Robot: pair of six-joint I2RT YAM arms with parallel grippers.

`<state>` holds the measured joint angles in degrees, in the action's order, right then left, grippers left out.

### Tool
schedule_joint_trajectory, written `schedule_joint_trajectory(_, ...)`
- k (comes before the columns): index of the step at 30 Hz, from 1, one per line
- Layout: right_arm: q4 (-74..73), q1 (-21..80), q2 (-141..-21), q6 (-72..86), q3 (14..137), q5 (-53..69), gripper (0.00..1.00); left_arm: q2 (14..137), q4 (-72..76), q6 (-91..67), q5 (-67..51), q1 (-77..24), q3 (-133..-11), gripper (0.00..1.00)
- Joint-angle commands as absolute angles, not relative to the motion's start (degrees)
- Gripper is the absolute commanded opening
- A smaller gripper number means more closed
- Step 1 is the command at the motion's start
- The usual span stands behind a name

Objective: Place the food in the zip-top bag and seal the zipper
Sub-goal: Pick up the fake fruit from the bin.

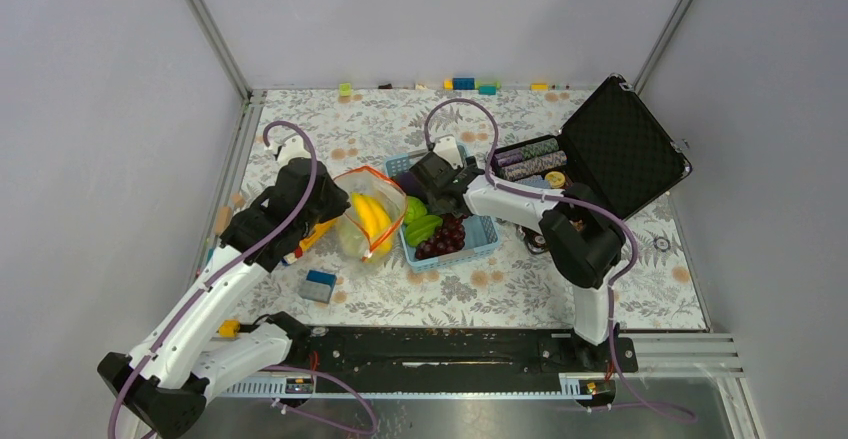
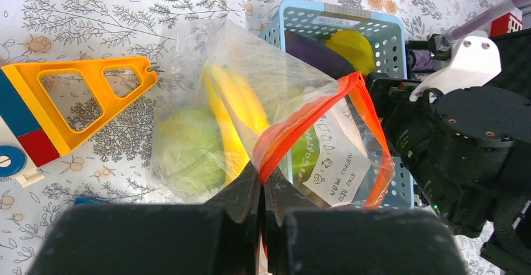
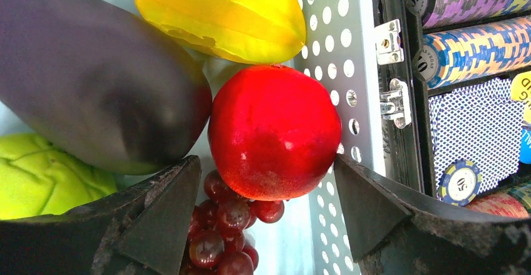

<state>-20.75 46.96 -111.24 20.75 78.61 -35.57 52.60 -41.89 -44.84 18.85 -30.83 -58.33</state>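
Right wrist: right hand [image 3: 266,162] spread around the apple [image 3: 273,131], eggplant [image 3: 94,87] and basket wall [image 3: 338,37] crowding it; left hand [image 2: 262,187] pinches zipper [image 2: 300,121].

One poker chip [image 3: 460,182] reads "50"; print on the zip-top bag [image 2: 338,156] is only partly legible.

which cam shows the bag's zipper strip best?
Left wrist: the zipper runs across mid-frame as an open orange-red loop, one part pinched in the left gripper. Top external shows only a thin orange rim, small. Right wrist doesn't show it.
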Motion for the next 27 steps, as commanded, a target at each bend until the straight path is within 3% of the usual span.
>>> schedule_joint_trajectory(1,-20.65,46.21,-112.77,20.92,81.01,-38.24,0.84,52.00,-39.51,-44.82,20.42,-30.56,-58.02,0.00)
schedule_joint_trajectory(7,-20.54,45.88,-114.30,21.58,81.99,-38.09,0.80,52.05,-39.56,-44.81,20.17,-30.63,-58.08,0.00)
schedule_joint_trajectory(13,-20.57,45.79,-112.54,22.58,81.40,-39.16,0.54,51.77,-39.60,-44.82,20.31,-30.57,-57.98,0.00)
schedule_joint_trajectory(19,-19.33,45.84,-104.47,20.66,77.14,-37.64,0.38,51.68,-39.57,-44.78,20.15,-30.60,-57.90,0.00)
schedule_joint_trajectory(27,-15.58,45.86,-86.11,20.13,67.46,-28.30,0.33,51.83,-39.54,-45.17,20.12,-30.52,-58.03,0.00)
